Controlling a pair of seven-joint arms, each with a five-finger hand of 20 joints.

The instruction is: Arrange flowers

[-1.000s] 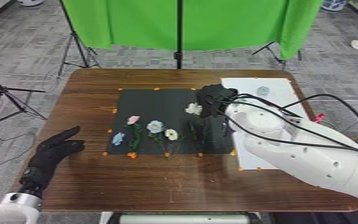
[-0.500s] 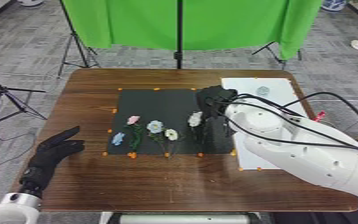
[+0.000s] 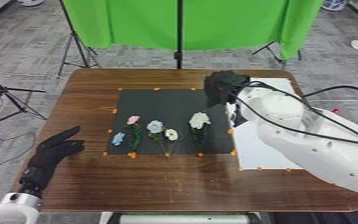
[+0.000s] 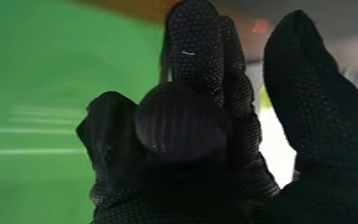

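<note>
Perhaps the main danger, we think, is the right hand passing too low: its glove or the cables could drag the large white flower, which lies on the black mat. We see this hand open, apparently empty, thumb apart, over the mat's far right corner. The left hand is relaxed and open, left of the mat.

From above the counter's near edge, the head view looks forward and down across its full width. The right wrist view looks closely along the right robot hand; both share that hand and green cloth beyond the counter.
</note>
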